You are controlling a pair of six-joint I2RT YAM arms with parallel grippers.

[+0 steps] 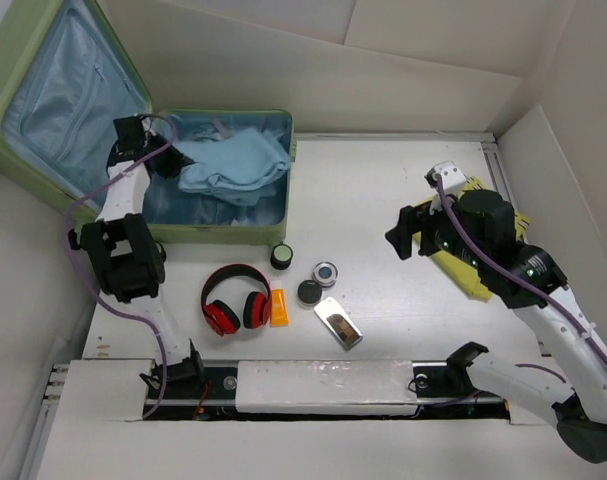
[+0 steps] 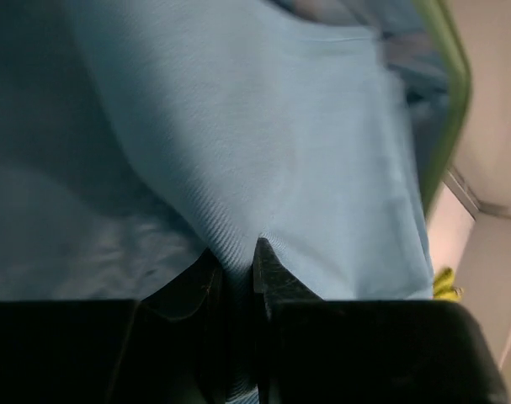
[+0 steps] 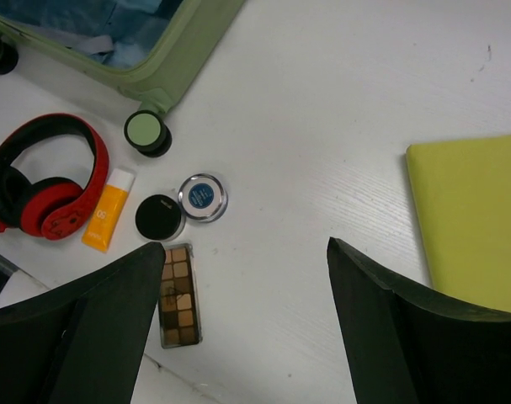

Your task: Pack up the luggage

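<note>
Far-left on table [image 1: 383,180]: luggage [image 1: 218,237], pale green, lies open, lid tipped back toward upper left, lt-blue lining showing. Inside its base: crumpled lt-blue cloth [image 1: 233,160], heaped toward the right wall. Also inside the base, at left end: L gripper [image 1: 163,160], jaws nearly pressed together, pinching a fold of that cloth (clear in wrist view). At luggage's near-right corner: caster wheel [image 1: 282,257], green-capped, on tabletop. Just near side of luggage: red headphones [image 1: 235,300], w/ orange tube [image 1: 279,307] touching their right cup. Right of tube, still near the luggage corner: black round compact [image 1: 309,292] and blue-lid tin [image 1: 326,273], side by side; eyeshadow palette [image 1: 339,323] just near side of them, lying open. Well right of luggage: R gripper [image 1: 408,232], above tabletop, jaws spread wide, nothing btwn them. Farther right again: yellow-green folded item [image 1: 478,260], flat on table, partly under R arm.
</note>
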